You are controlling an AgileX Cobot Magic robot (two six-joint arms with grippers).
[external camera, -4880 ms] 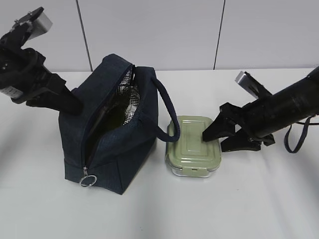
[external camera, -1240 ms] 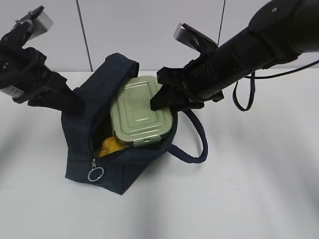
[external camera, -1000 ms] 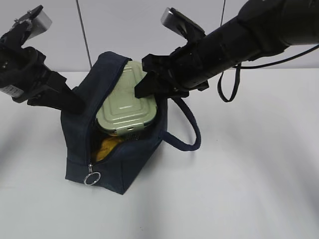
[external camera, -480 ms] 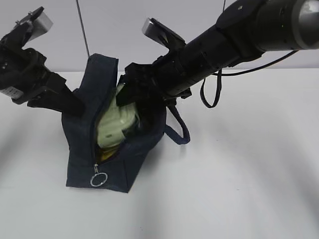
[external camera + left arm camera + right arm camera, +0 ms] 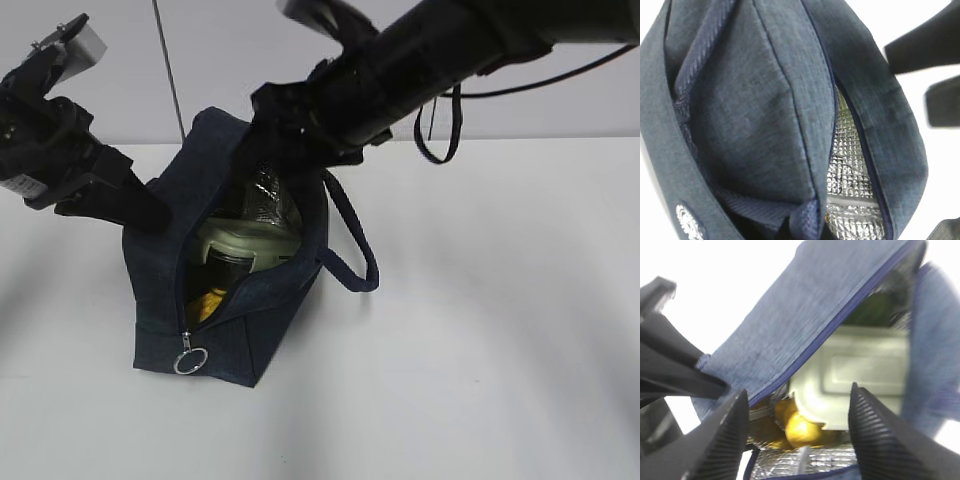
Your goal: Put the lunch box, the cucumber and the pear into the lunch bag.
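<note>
1. The lunch bag (image 5: 225, 290) stands unzipped on the white surface (image 5: 480, 340).
2. The lunch box (image 5: 245, 240) sits inside the bag's mouth, lid up, free of both pincers.
3. The pear (image 5: 801, 429) lies below it in the bag; something dark green (image 5: 875, 310), probably the cucumber, shows behind.
4. The right pincer (image 5: 799, 405) hangs spread wide above the box, holding nothing.
5. The left pincer (image 5: 150, 215) is clamped on the bag's side panel.

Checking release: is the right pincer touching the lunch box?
Apart. The right wrist view shows the right pincer open, its fingers nearer the camera than the lunch box lying in the lunch bag.
</note>
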